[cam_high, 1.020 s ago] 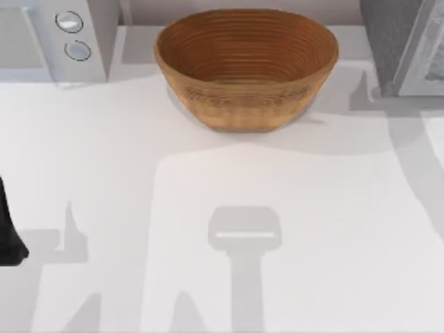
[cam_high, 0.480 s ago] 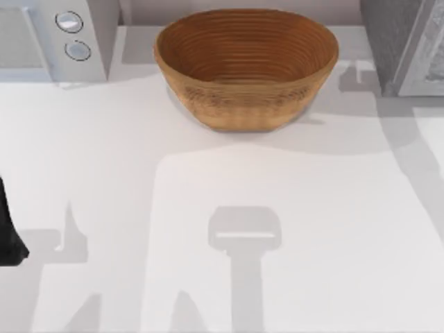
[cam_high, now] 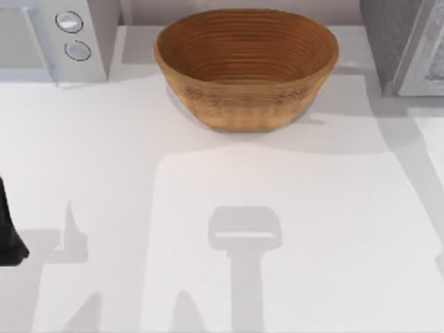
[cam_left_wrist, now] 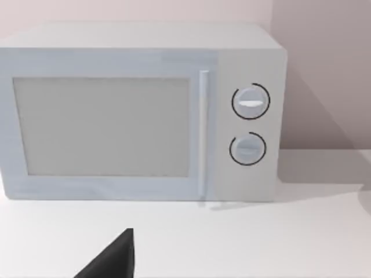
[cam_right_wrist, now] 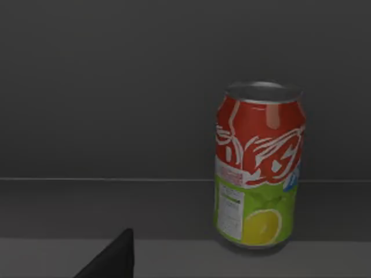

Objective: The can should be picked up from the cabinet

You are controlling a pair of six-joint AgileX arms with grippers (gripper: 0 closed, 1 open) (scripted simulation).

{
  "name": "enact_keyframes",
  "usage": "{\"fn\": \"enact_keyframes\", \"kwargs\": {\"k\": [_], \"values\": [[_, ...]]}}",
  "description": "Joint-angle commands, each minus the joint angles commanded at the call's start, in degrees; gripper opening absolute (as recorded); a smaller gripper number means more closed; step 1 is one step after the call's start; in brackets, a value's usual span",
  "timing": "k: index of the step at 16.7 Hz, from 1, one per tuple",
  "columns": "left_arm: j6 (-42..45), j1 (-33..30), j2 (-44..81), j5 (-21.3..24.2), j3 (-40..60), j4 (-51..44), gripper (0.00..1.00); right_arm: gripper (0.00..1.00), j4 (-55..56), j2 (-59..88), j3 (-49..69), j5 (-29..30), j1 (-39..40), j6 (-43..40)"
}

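The can (cam_right_wrist: pixel 259 165) is red on top and green below, with a lemon slice printed on it. It stands upright on a dark shelf (cam_right_wrist: pixel 116 208) inside the cabinet (cam_high: pixel 399 41), which sits at the table's back right. My right gripper (cam_right_wrist: pixel 113 260) shows as a dark tip, facing into the cabinet, short of the can and off to its side. My left arm (cam_high: pixel 8 232) is parked at the table's left edge, and a dark tip of its gripper (cam_left_wrist: pixel 113 260) points at the microwave.
A brown woven basket (cam_high: pixel 246 66) stands at the back centre of the white table (cam_high: pixel 277 208). A white microwave (cam_high: pixel 59 38) with two dials (cam_left_wrist: pixel 250 124) stands at the back left. The cabinet's dark back wall (cam_right_wrist: pixel 145 87) is close behind the can.
The right arm's shadow by the cabinet slid back and to the left, away from the cabinet. A small shadow now shows at the table's right edge. The left arm has not moved.
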Motion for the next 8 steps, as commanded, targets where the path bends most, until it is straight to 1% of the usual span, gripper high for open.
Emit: {"fn": "enact_keyframes", "kwargs": {"k": [3,8], "values": [[0.0,0.0,0.0,0.0,0.0,0.0,1.0,1.0,3.7,5.1,1.5,-0.1,-0.4,0.0],[0.0,0.0,0.0,0.0,0.0,0.0,1.0,1.0,4.3,5.7,1.4,-0.1,-0.2,0.0]]}}
